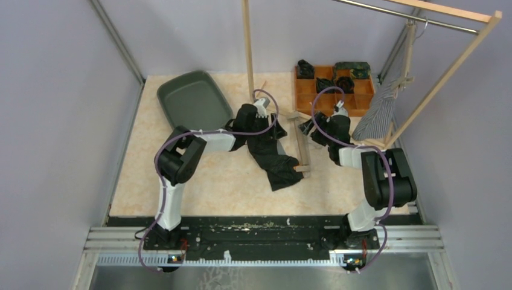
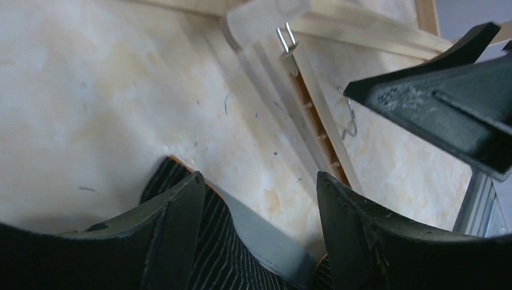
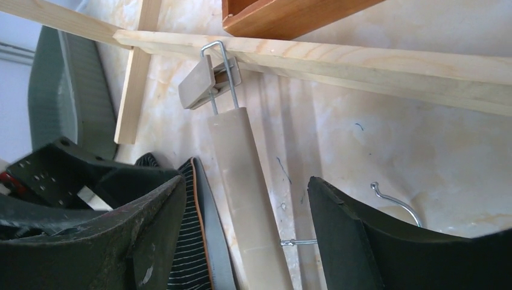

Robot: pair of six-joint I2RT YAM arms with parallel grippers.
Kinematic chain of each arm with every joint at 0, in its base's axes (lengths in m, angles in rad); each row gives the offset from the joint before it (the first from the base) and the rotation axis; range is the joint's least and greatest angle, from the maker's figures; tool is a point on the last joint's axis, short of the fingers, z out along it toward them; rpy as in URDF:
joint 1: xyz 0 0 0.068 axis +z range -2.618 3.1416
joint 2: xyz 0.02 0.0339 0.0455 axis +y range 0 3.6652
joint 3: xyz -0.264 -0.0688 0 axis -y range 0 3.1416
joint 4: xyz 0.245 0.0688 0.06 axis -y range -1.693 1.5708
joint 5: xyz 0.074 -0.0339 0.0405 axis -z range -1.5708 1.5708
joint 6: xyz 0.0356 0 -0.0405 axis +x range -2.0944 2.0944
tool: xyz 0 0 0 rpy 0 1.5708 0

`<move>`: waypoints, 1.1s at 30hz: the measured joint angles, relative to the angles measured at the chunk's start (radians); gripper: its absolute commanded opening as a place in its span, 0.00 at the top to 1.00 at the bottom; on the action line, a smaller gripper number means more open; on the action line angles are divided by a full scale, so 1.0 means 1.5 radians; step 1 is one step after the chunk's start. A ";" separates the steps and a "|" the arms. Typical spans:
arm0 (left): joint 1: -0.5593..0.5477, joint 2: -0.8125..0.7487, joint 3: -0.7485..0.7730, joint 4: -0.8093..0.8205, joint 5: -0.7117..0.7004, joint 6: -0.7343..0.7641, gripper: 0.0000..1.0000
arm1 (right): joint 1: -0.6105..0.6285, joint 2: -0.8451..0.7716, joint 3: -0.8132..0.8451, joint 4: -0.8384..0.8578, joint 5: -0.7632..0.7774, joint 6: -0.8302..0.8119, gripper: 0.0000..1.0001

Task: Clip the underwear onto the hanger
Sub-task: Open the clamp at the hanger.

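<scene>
Underwear [image 1: 275, 158]: limp, light, striped; best pinched at waistband [image 2: 259, 241]. Hanger [image 1: 300, 145]: stiff, light, sprung clips [image 3: 205, 81]. Left tool [image 2: 259, 187], right tool [image 3: 246, 184]: spread, nothing pinched.

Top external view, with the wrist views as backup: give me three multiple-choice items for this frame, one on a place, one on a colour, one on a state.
1. The hanger is:
A. flat on the table, between the left gripper and the right gripper
B. hooked up off the table
C. standing upright against a wall

2. The tray at the far left of the table is:
A. orange
B. dark green
C. white

3. The grippers' jaws:
A. both stand open
B. both are shut
C. left shut, right open

Answers:
1 A: the top view shows the hanger lying flat on the tabletop between the two grippers.
2 B: the tray is plainly dark green in the top view.
3 A: each wrist view shows its own fingers wide apart.
</scene>
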 measured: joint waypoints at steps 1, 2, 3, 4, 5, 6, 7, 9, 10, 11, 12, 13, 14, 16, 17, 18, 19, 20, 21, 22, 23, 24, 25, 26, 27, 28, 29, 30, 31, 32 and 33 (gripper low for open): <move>-0.005 0.000 -0.009 0.000 -0.007 -0.005 0.27 | 0.000 0.000 0.003 -0.007 0.003 -0.001 0.27; -0.012 0.000 -0.014 0.000 -0.014 -0.010 0.27 | -0.001 0.000 0.006 -0.015 0.006 -0.002 0.27; -0.023 0.000 -0.019 0.000 -0.022 -0.015 0.27 | -0.002 -0.001 0.007 -0.017 0.008 -0.003 0.27; -0.032 0.000 -0.021 0.000 -0.028 -0.020 0.27 | -0.003 -0.002 0.009 -0.022 0.011 -0.004 0.27; -0.042 0.000 -0.021 0.001 -0.036 -0.025 0.27 | -0.004 -0.004 0.010 -0.026 0.015 -0.004 0.27; -0.056 0.000 -0.021 0.004 -0.046 -0.029 0.27 | -0.005 -0.008 0.010 -0.029 0.018 -0.004 0.26; -0.067 0.000 -0.021 0.007 -0.052 -0.033 0.27 | -0.007 -0.013 0.010 -0.034 0.021 -0.004 0.27; -0.086 0.000 -0.021 0.012 -0.065 -0.042 0.27 | -0.010 -0.024 0.010 -0.045 0.027 -0.003 0.27; -0.095 0.000 -0.021 0.014 -0.070 -0.047 0.27 | -0.012 -0.030 0.010 -0.047 0.028 -0.003 0.27; -0.105 0.000 -0.021 0.018 -0.076 -0.053 0.27 | -0.015 -0.036 0.010 -0.051 0.031 -0.001 0.27; -0.112 0.001 -0.021 0.023 -0.081 -0.056 0.27 | -0.019 -0.042 0.010 -0.055 0.031 -0.001 0.26; -0.118 0.001 -0.021 0.028 -0.087 -0.061 0.27 | -0.023 -0.050 0.010 -0.059 0.033 0.000 0.26; -0.123 0.002 -0.021 0.035 -0.093 -0.066 0.27 | -0.026 -0.055 0.010 -0.062 0.033 0.000 0.27; -0.129 0.005 -0.024 0.059 -0.106 -0.075 0.27 | -0.034 -0.066 0.010 -0.063 0.033 0.000 0.27; -0.130 0.007 -0.025 0.067 -0.110 -0.079 0.27 | -0.037 -0.070 0.010 -0.064 0.033 0.000 0.27; -0.130 0.012 -0.025 0.078 -0.114 -0.084 0.27 | -0.040 -0.073 0.010 -0.064 0.033 0.001 0.26; -0.130 0.018 -0.025 0.089 -0.117 -0.088 0.27 | -0.045 -0.077 0.010 -0.065 0.033 0.001 0.26; -0.130 0.025 -0.025 0.098 -0.120 -0.093 0.27 | -0.047 -0.079 0.010 -0.066 0.033 0.001 0.27; -0.130 0.033 -0.025 0.107 -0.123 -0.098 0.27 | -0.050 -0.081 0.010 -0.066 0.032 0.002 0.27; -0.130 0.041 -0.025 0.115 -0.124 -0.102 0.27 | -0.052 -0.083 0.010 -0.067 0.030 0.002 0.26; -0.130 0.050 -0.025 0.122 -0.125 -0.105 0.27 | -0.054 -0.085 0.010 -0.066 0.030 0.002 0.26; -0.130 0.059 -0.027 0.129 -0.126 -0.111 0.27 | -0.056 -0.086 0.010 -0.066 0.028 0.002 0.27; -0.130 0.065 -0.028 0.144 -0.126 -0.116 0.27 | -0.058 -0.087 0.010 -0.066 0.027 0.002 0.27; -0.130 0.068 -0.028 0.153 -0.126 -0.119 0.28 | -0.060 -0.088 0.010 -0.066 0.025 0.002 0.27; -0.130 0.071 -0.028 0.163 -0.126 -0.122 0.28 | -0.061 -0.088 0.010 -0.066 0.023 0.002 0.27; -0.130 0.076 -0.028 0.174 -0.126 -0.125 0.29 | -0.063 -0.088 0.010 -0.066 0.022 0.002 0.27; -0.130 0.080 -0.028 0.184 -0.126 -0.129 0.29 | -0.065 -0.088 0.010 -0.066 0.020 0.002 0.27; -0.131 0.084 -0.029 0.195 -0.125 -0.132 0.29 | -0.066 -0.089 0.010 -0.066 0.019 0.002 0.27; -0.131 0.089 -0.031 0.210 -0.123 -0.135 0.30 | -0.067 -0.089 0.009 -0.066 0.018 0.002 0.26; -0.131 0.093 -0.032 0.223 -0.121 -0.138 0.30 | -0.068 -0.090 0.009 -0.066 0.017 0.002 0.27; -0.131 0.098 -0.033 0.237 -0.118 -0.143 0.31 | -0.069 -0.091 0.009 -0.066 0.016 0.002 0.27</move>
